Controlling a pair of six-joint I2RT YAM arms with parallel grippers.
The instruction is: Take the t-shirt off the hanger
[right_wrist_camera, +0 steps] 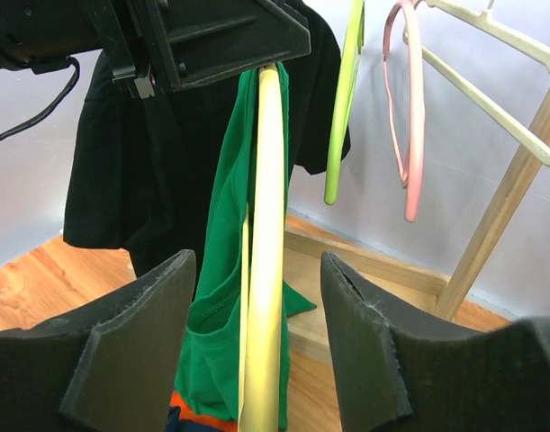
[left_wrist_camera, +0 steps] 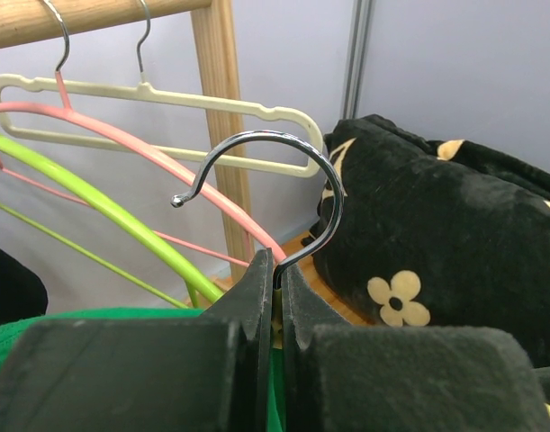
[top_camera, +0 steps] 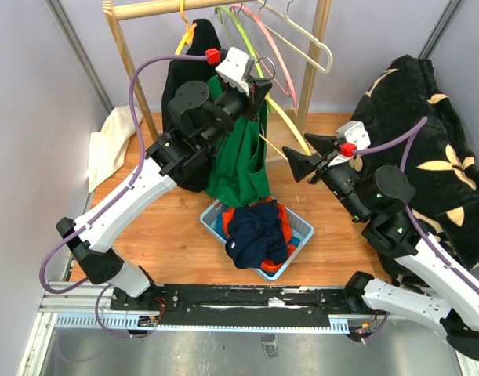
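A green t-shirt (top_camera: pixel 237 160) hangs on a pale yellow hanger (top_camera: pixel 284 142) with a chrome hook (left_wrist_camera: pixel 288 148). My left gripper (top_camera: pixel 255 88) is shut on the hook's stem and holds the hanger off the rail; the pinch shows in the left wrist view (left_wrist_camera: pixel 276 281). My right gripper (top_camera: pixel 303 159) is open. In the right wrist view (right_wrist_camera: pixel 256 263) its jaws stand on either side of the bare hanger arm (right_wrist_camera: pixel 262 225) without touching it. The shirt (right_wrist_camera: pixel 217 270) has bunched down the hanger's left side.
A wooden rack (top_camera: pixel 313 55) holds pink (top_camera: pixel 264 35), lime (top_camera: pixel 247 47) and cream (top_camera: pixel 302 35) hangers and a black shirt (top_camera: pixel 184 86). A blue basket (top_camera: pixel 300 235) of clothes sits below. A black floral blanket (top_camera: pixel 427 133) is at the right, a white cloth (top_camera: pixel 110 145) at the left.
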